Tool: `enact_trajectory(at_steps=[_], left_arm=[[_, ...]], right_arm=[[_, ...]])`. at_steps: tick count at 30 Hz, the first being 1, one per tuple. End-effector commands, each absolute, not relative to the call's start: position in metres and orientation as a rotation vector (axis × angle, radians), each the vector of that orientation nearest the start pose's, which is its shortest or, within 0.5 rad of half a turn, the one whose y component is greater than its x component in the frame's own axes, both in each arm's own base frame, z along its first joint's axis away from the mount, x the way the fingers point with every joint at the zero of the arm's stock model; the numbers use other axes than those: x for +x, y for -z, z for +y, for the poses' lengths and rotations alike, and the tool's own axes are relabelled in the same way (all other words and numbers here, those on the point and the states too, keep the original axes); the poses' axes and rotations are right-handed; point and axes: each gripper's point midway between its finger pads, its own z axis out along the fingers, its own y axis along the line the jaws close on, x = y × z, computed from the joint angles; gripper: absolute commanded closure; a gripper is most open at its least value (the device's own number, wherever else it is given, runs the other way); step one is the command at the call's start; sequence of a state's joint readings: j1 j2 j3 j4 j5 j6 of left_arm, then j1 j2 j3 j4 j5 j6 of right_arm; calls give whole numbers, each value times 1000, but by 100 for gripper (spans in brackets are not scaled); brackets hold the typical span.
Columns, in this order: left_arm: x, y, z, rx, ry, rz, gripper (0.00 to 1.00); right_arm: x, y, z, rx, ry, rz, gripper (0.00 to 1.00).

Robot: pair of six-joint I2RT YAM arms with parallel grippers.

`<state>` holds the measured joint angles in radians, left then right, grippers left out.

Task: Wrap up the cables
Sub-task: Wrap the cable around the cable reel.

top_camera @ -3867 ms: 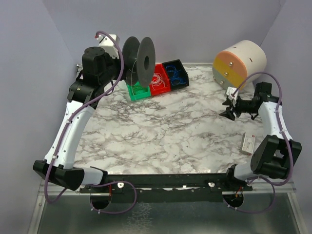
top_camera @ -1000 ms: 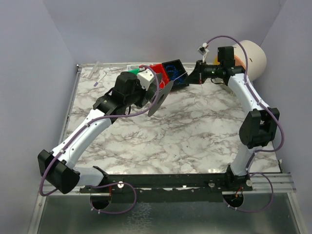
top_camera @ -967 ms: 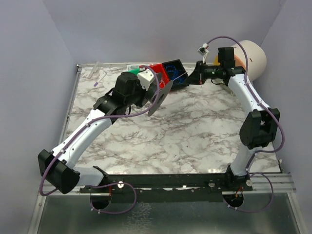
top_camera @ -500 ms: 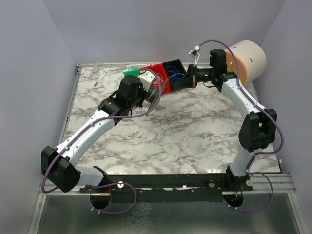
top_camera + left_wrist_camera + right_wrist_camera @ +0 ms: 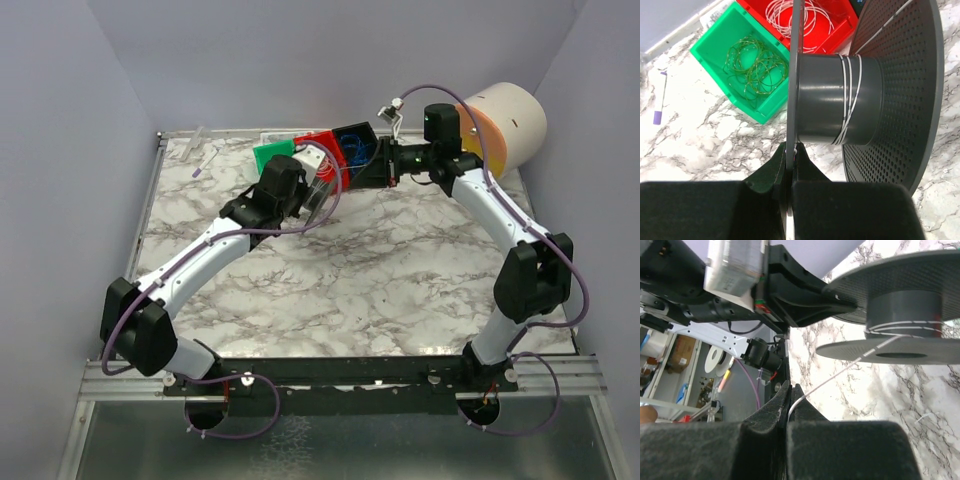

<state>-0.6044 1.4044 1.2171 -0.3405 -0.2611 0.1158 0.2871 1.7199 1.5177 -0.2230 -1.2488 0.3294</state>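
Both arms closed in on the bins [image 5: 272, 152]; my left gripper [image 5: 790, 156] clamped the spool [image 5: 835, 100] flange steady, my right gripper [image 5: 790, 390] pinched the whitish cable [image 5: 840, 374] taut for winding

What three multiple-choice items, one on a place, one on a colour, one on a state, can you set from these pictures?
1. The green cables lie: A in the green bin; B in a yellow cup; C on the floor.
2. The cable wound on the spool is: A black; B whitish; C orange.
3. The right gripper is: A wide open; B shut on that cable; C shut on a spoon.
Key: 1 A, green coils fill that bin; 2 B, pale turns ring the spool; 3 B, its jaws pinch the pale strand.
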Motion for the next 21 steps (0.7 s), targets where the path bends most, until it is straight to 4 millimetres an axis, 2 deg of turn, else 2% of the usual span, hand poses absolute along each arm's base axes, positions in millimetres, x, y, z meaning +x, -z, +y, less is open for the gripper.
enact_trajectory(at_steps=[1, 7, 14, 18, 21], left_arm=[[394, -239, -193, 470, -31, 1969, 100], [413, -233, -196, 444, -95, 1982, 100], [435, -241, -214, 392, -71, 1970, 100], [441, -237, -212, 309, -90, 1989, 100], [439, -237, -213, 265, -55, 1995, 100]], right_arm=[[326, -317, 277, -884, -1630, 1773, 100], [327, -316, 283, -892, -1645, 1779, 99], [329, -322, 291, -903, -1629, 1767, 99], [320, -324, 294, -922, -1615, 1745, 99], [310, -316, 301, -946, -1612, 1729, 100]])
